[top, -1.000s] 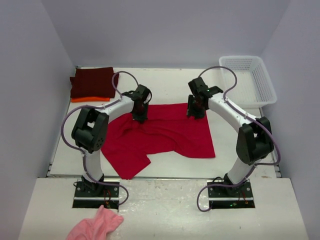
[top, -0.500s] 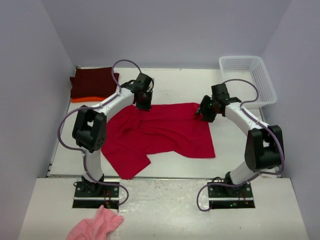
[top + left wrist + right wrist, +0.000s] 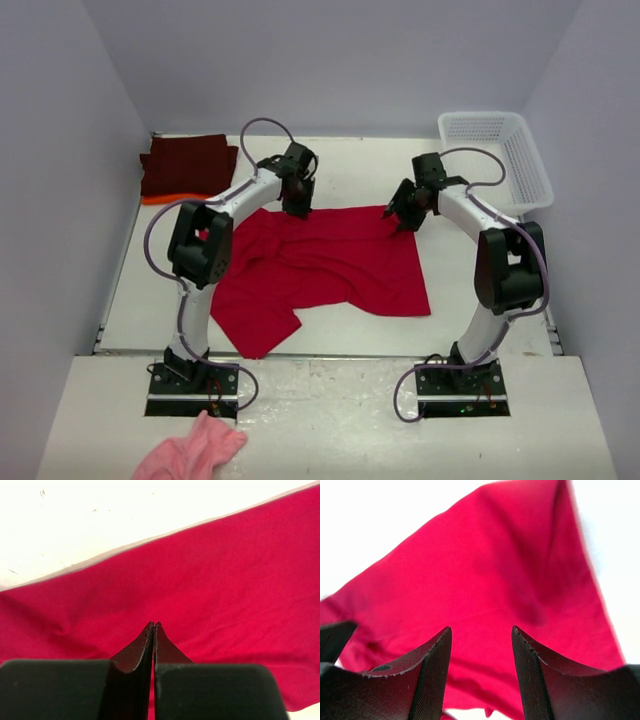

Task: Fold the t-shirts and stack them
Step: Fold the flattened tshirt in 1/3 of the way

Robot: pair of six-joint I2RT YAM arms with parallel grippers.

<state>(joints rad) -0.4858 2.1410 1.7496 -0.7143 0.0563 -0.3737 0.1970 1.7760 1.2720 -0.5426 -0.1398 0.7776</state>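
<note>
Left jaws clenched on nothing, poised over the far edge of the red shirt (image 3: 330,265), which lies spread on the tabletop (image 3: 350,170); right jaws released, parted above its far right corner. Well left of the left jaws, the maroon shirt (image 3: 187,165) sits folded on the orange shirt (image 3: 165,199)

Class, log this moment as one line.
left fingers: shut, over far edge of red t-shirt | right fingers: open, empty, over far-right corner | folded shirts: far left
</note>
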